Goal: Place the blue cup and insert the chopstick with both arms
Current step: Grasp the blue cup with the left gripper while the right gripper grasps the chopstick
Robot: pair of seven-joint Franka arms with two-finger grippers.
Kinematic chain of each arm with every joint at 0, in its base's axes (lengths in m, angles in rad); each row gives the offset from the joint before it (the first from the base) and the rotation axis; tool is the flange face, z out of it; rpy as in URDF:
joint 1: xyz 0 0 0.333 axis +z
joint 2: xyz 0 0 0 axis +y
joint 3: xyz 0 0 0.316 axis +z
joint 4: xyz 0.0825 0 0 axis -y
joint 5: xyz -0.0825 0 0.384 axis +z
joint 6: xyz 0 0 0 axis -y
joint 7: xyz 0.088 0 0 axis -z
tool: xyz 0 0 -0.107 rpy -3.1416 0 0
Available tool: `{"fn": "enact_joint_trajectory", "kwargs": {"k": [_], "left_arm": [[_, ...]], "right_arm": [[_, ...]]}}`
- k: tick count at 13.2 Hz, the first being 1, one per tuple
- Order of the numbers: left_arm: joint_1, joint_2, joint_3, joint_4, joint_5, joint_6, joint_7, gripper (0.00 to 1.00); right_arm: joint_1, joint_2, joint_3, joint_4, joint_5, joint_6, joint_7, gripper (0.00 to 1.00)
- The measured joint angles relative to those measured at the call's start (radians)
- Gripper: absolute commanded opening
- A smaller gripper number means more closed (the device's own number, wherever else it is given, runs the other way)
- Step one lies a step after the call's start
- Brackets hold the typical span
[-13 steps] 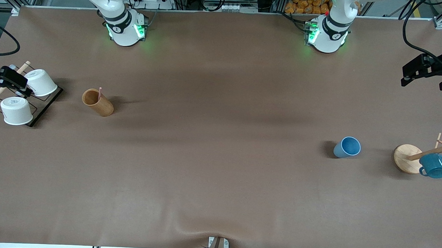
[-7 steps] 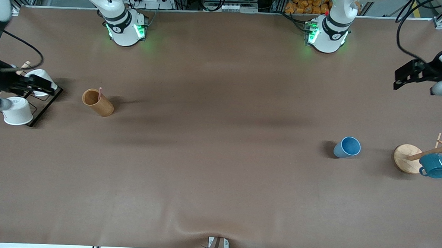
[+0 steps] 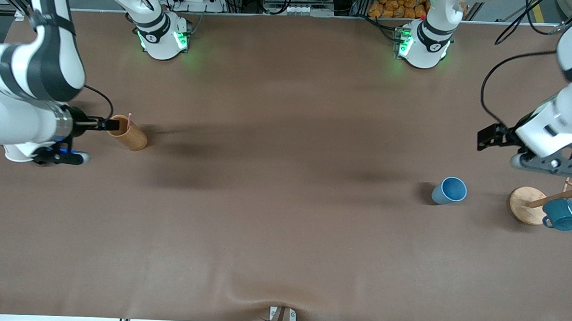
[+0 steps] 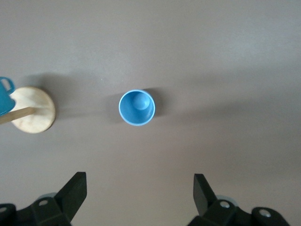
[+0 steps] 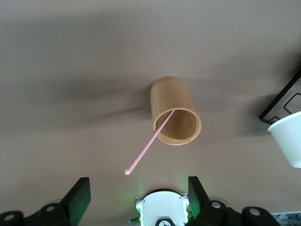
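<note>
— Where is the left gripper (image 4: 139, 197)?
— Up in the air at the left arm's end of the table, pointing down, fingers (image 4: 75, 189) spread wide, nothing between them.
— And the right gripper (image 5: 136, 198)?
— Aloft at the right arm's end, jaws apart and empty too.

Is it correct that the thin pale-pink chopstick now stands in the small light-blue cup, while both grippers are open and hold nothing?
Not quite. The thin pale-pink chopstick stands in the tan wooden cup, as the right wrist view shows. The small light-blue cup holds nothing. The rest is right: the left gripper and the right gripper are open and hold nothing.
</note>
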Motion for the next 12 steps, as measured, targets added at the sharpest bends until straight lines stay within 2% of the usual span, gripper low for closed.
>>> {"fn": "enact_joint_trajectory", "kwargs": {"k": [5, 12], "left_arm": [[0.020, 0.135, 0.002, -0.085, 0.000, 0.235, 0.008, 1.00], [0.082, 0.283, 0.004, -0.093, 0.000, 0.346, 0.016, 1.00]], "right_arm": [[0.021, 0.039, 0.004, -0.058, 0.000, 0.011, 0.002, 0.69], [0.056, 0.046, 0.008, -0.143, 0.000, 0.049, 0.053, 0.59]]}}
